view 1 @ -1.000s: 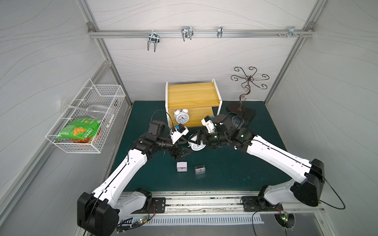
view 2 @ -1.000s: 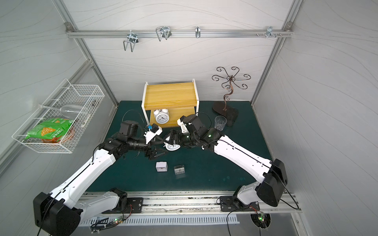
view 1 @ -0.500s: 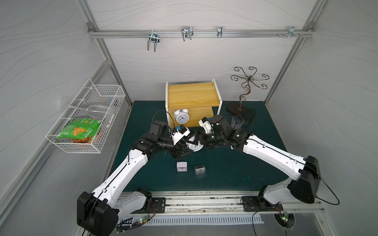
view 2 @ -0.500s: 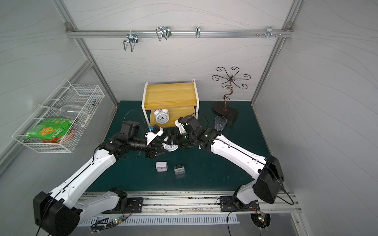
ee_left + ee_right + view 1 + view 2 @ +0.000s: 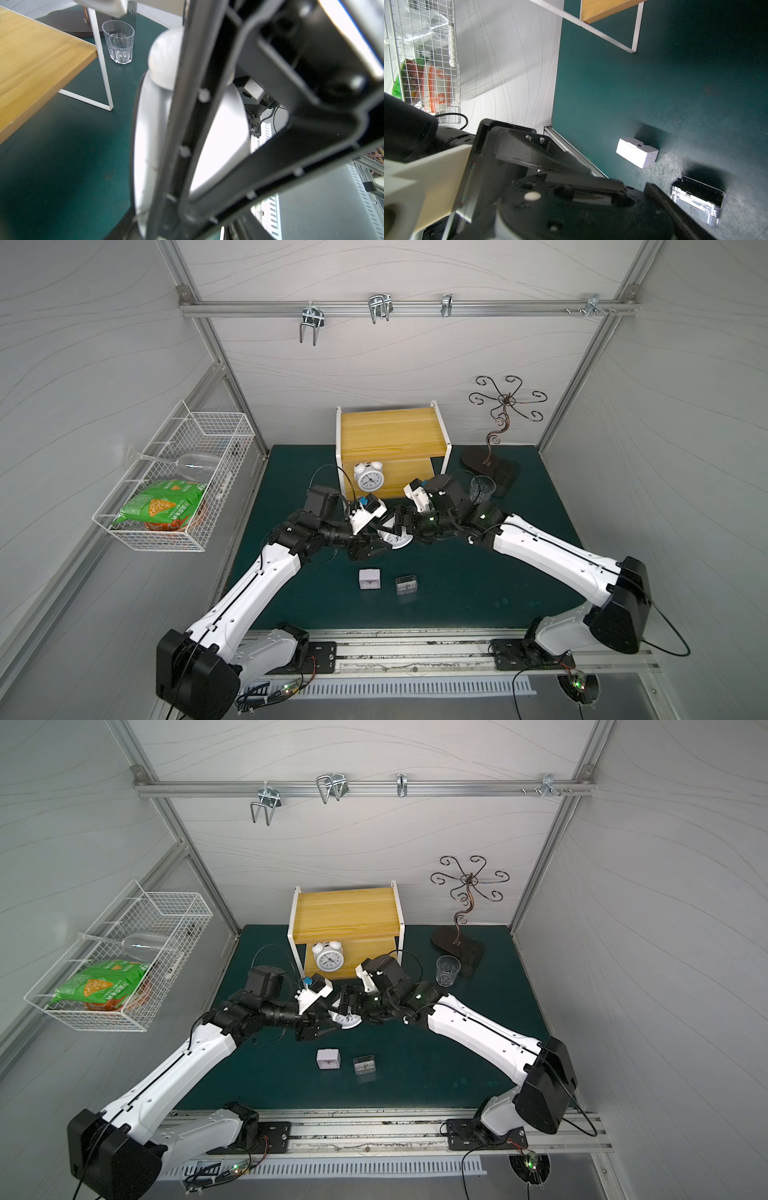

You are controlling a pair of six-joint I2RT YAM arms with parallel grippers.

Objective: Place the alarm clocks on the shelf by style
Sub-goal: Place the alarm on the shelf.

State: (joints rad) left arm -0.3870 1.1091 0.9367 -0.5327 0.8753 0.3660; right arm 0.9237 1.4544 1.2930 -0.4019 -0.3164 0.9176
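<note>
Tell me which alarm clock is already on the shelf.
The upright twin-bell clock on the shelf's lower board; no other clock is on it.

Wire basket (image 5: 158, 540) on side wall (green snack bag (image 5: 163, 506), wine glass (image 5: 195, 465) inside); clear tumbler (image 5: 482, 488) beside scrollwork stand (image 5: 494, 437) base.

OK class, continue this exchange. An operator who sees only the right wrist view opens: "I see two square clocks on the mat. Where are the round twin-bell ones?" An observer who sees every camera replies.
Observer: One twin-bell clock stands on the lower board of the shelf.
Operator: And the other?
Observer: The second twin-bell clock is tilted between the left hand, which looks shut on it, and the right hand.
Operator: What stands beside the shelf?
Observer: A clear glass, upright, near the scrolled metal stand.
</note>
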